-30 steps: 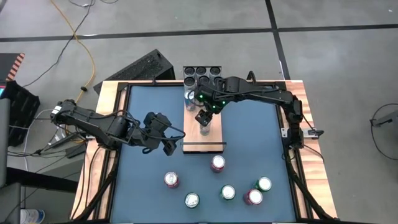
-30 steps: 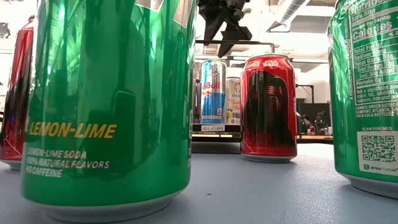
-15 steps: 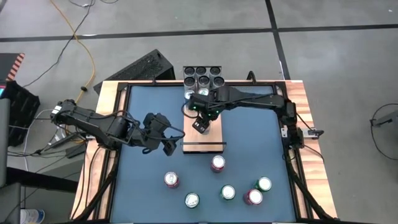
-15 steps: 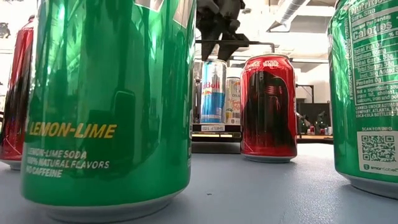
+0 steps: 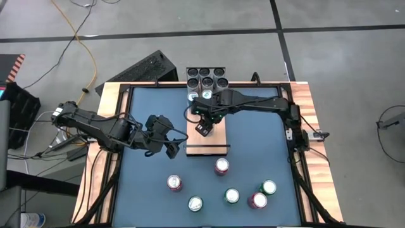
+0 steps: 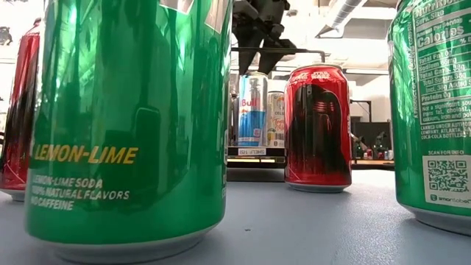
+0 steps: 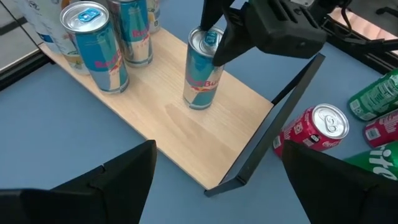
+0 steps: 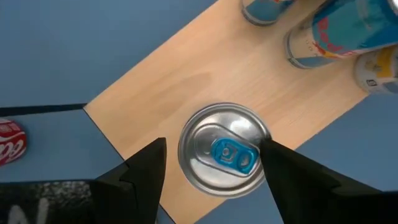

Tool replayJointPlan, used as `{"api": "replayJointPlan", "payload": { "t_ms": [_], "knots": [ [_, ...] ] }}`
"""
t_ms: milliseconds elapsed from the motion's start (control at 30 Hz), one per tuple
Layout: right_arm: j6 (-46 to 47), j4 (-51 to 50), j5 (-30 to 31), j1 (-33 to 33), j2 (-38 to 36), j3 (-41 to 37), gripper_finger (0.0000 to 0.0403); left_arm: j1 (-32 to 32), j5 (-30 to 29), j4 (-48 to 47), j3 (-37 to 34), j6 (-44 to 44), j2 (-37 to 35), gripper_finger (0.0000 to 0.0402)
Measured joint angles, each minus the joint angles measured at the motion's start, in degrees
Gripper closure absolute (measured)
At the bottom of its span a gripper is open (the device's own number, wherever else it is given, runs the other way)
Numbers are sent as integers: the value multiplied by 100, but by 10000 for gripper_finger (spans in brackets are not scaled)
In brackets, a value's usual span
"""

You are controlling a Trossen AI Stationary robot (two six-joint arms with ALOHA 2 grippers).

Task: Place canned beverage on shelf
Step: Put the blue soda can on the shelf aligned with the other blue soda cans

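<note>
A blue-and-silver Red Bull can (image 7: 200, 74) stands upright on the pale wood shelf (image 5: 218, 136), about midway along it. My right gripper (image 8: 216, 149) hangs over it, pointing steeply down and open, with one finger on each side of the can's top (image 8: 225, 155). Two more slim cans (image 7: 99, 46) stand at the shelf's far end. My left gripper (image 5: 169, 147) waits open above the blue table, left of the shelf's near end, with nothing between its fingers (image 7: 124, 180). My right gripper straddles the can's top from above. A strip of shelf shows between one finger (image 8: 149, 168) and the rim. The other finger (image 8: 280, 171) stands right at the rim (image 8: 264, 140); whether it touches I cannot tell.
A black wire rail (image 7: 273, 124) closes the shelf's near end. Several loose red and green cans (image 5: 221, 166) stand on the table's near half. A black tray of cans (image 5: 205, 77) sits beyond the far edge. Blue table (image 5: 145, 107) shows bare on both sides of the shelf.
My right gripper has sunk toward the top of the Red Bull can, tipping slightly. Its finger gap looks the same. The can has stayed in place on the shelf.
</note>
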Motion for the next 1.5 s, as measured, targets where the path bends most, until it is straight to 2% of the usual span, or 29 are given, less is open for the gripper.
{"api": "replayJointPlan", "payload": {
  "t_ms": [100,433,600,800,967,1233,1367,1500],
  "knots": [
    [48,-73,219,45,-11,94,137,0,-3,1,0,55,0,72],
    [-173,-373,116,7,18,135,137,2,-55,6,0,92,0,72],
    [-306,-418,-175,-94,14,135,137,2,-56,6,0,92,0,72],
    [-477,-412,-961,-282,14,135,137,2,-57,6,0,92,0,72],
    [-547,-475,-973,-366,-104,165,137,2,-57,6,0,94,0,72],
    [-672,-605,-1115,-385,-137,877,137,2,-274,140,0,127,0,72],
    [-1212,-597,-1024,-161,-148,1282,137,2,-665,336,0,168,0,72],
    [-1796,-613,-973,-41,-133,1291,137,2,-765,327,0,155,0,72]
  ]
}}
